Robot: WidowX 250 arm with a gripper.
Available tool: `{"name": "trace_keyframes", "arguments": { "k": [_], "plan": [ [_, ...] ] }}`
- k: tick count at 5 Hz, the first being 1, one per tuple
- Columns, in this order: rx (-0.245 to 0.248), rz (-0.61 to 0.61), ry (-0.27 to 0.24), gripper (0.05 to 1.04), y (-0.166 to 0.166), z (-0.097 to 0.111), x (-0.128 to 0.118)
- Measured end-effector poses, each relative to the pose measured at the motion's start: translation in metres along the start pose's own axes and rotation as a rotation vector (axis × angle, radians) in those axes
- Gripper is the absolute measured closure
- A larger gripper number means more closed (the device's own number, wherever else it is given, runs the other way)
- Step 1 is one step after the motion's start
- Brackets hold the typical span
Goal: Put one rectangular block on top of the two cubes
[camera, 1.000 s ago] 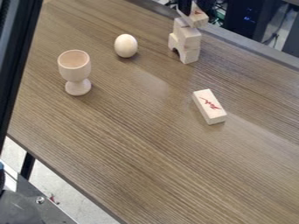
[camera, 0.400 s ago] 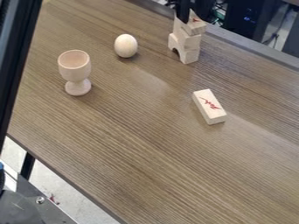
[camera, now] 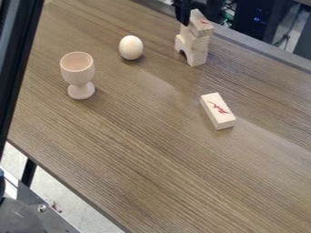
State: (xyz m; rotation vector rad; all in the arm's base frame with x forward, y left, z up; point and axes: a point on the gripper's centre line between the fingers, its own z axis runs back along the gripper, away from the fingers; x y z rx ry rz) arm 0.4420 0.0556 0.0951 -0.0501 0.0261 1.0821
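1. In the camera view, the gripper (camera: 200, 20) hangs at the table's far edge, over the stack, its fingers apart: one just to the left of the top block, the other behind it and to the right.
2. The rectangular block (camera: 202, 24), with a red mark on its upper face, lies on top of the cubes (camera: 195, 42); how many cubes are under it, I cannot tell.
3. The cubes rest on an arched block (camera: 195, 58), which stands on the table (camera: 139, 132) near its far edge.
4. A second rectangular block (camera: 218, 111), also marked in red, lies flat on the table, well apart from the stack and farther from the far edge.
5. A wooden ball (camera: 131, 48) lies between the stack and a wooden goblet (camera: 78, 75), which stands upright toward the table's left edge.
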Motion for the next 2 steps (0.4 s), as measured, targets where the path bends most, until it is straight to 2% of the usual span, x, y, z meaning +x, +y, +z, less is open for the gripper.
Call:
{"name": "trace_keyframes", "arguments": {
  "k": [1,2],
  "plan": [
    [-0.001,-0.006,-0.003,0.084,-0.001,0.004,0.0],
    [-0.044,-0.021,-0.027,0.084,-0.004,0.029,-0.006]
  ]
}}
